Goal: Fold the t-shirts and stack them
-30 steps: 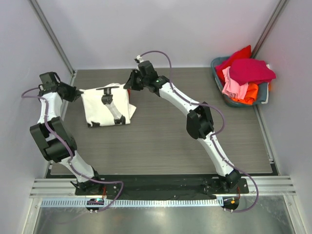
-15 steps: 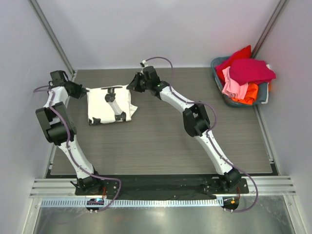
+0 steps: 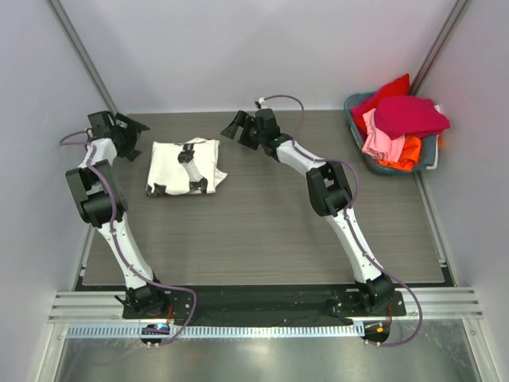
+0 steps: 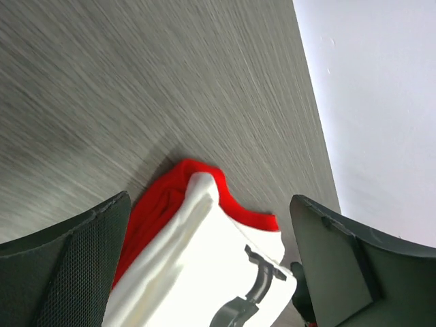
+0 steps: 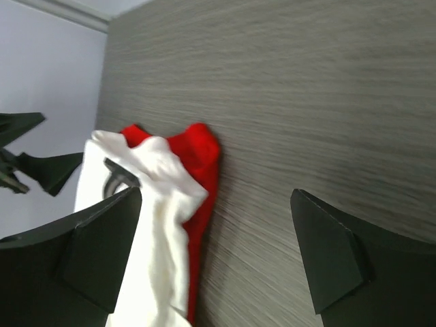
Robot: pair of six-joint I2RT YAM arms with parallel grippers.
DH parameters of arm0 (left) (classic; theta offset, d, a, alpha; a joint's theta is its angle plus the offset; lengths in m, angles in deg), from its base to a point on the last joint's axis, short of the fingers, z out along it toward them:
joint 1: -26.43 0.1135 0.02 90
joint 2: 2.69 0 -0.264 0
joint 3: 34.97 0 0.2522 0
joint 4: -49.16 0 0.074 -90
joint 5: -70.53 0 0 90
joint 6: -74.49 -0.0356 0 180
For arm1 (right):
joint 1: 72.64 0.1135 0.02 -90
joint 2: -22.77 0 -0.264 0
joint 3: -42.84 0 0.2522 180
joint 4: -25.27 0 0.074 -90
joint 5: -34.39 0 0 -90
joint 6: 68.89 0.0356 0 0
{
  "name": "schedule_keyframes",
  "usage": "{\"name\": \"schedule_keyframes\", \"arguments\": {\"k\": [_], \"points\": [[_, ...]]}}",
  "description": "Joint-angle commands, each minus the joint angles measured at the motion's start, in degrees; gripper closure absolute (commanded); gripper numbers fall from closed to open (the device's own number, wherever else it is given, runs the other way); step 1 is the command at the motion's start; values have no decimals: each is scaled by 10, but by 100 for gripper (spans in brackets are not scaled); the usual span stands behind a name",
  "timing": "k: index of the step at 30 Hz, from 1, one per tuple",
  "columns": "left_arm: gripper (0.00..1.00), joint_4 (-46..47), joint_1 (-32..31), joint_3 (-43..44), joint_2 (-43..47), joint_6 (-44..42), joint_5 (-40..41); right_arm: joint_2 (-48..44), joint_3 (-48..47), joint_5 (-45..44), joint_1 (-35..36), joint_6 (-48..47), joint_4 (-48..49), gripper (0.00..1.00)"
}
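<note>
Left gripper (image 4: 208, 199) and right gripper (image 5: 214, 193) have both just gone from pinched to fully spread, releasing the white t-shirt (image 3: 184, 165). It lies folded between them on the red t-shirt (image 4: 153, 211). This fold appears complete; far beyond the right gripper, the remaining t-shirts (image 3: 406, 119) await in the basket (image 3: 352, 119).

Table (image 3: 262, 231): one folded t-shirt (image 3: 184, 165) lies in the far left part, on top of a second t-shirt (image 4: 153, 218) whose edge pokes out from under it. Left gripper (image 3: 137, 142) sits just left of this stack, not touching it. Right gripper (image 3: 229, 127) sits just right of it, nearer the far edge, also not touching. Basket (image 3: 355, 127) stands at the far right corner, well apart from the stack. A heap of t-shirts (image 3: 402, 119) lies in it, piled above the rim.
</note>
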State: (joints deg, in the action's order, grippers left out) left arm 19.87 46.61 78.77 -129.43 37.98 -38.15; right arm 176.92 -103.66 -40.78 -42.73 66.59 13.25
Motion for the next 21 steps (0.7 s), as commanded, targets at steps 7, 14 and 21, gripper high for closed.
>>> {"name": "schedule_keyframes", "arguments": {"k": [7, 14, 21], "points": [[1, 0, -30, -206, 241, -54, 56, -215, 281, 57, 9, -32, 90, 11], [2, -79, -51, -282, 393, -90, 102, -336, 468, 72, 12, -33, 131, 18], [2, -96, -168, -339, 510, -93, 87, -509, 648, 28, 12, -95, 103, 15]]}}
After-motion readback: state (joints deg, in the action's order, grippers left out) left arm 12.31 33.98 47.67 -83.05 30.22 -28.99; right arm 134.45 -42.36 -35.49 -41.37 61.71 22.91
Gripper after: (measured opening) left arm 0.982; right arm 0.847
